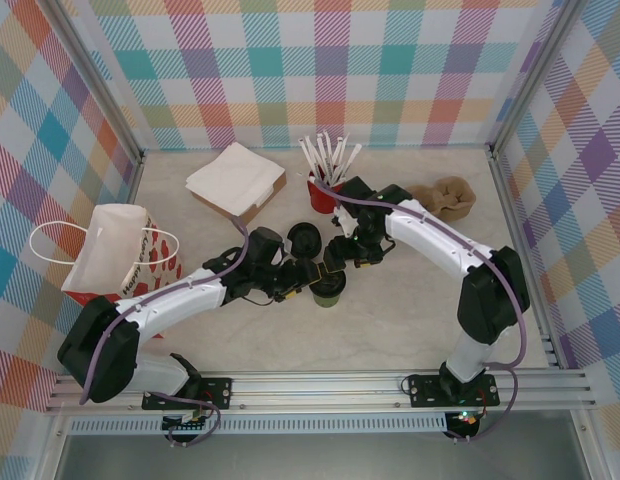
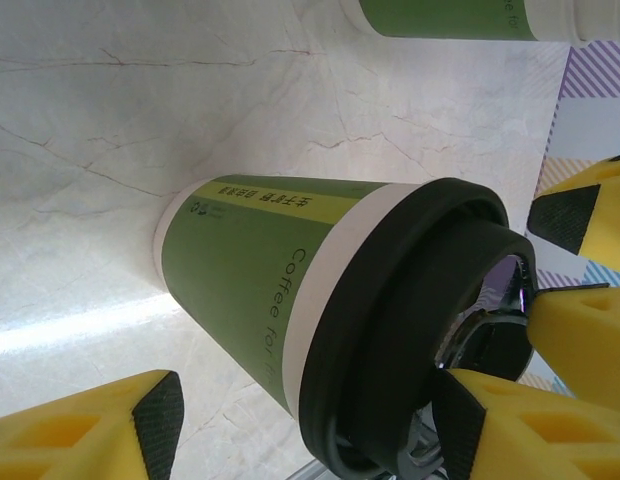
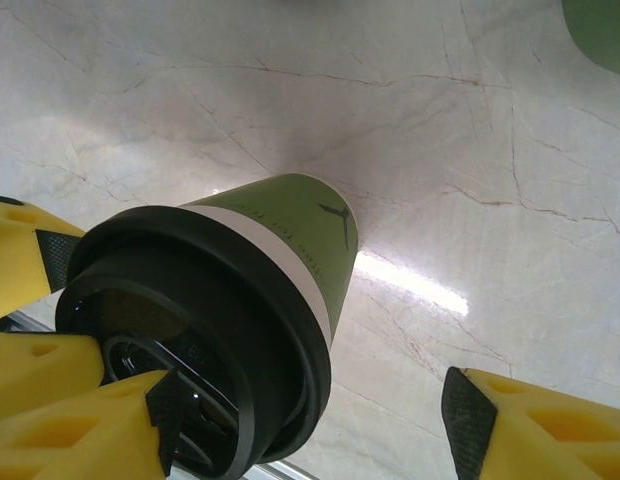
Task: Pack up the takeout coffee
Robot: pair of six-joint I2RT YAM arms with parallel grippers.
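A green takeout coffee cup (image 1: 328, 288) with a black lid stands mid-table between both grippers. In the left wrist view this cup (image 2: 290, 290) sits between my left gripper's (image 2: 305, 425) wide-open fingers, its lid close against the right fingertip (image 2: 460, 420). The right wrist view has the same cup (image 3: 230, 320) by the left pad (image 3: 175, 410) of my open right gripper (image 3: 310, 420), with a wide gap to the other pad. A second lidded cup (image 1: 303, 238) stands just behind. From above, the left gripper (image 1: 298, 276) and right gripper (image 1: 342, 256) crowd the front cup.
A red cup of white sticks (image 1: 323, 192) stands behind the arms. The brown pulp carrier (image 1: 446, 197) lies at the back right. A white napkin stack (image 1: 236, 178) sits back left, and a paper bag (image 1: 118, 250) stands at the left.
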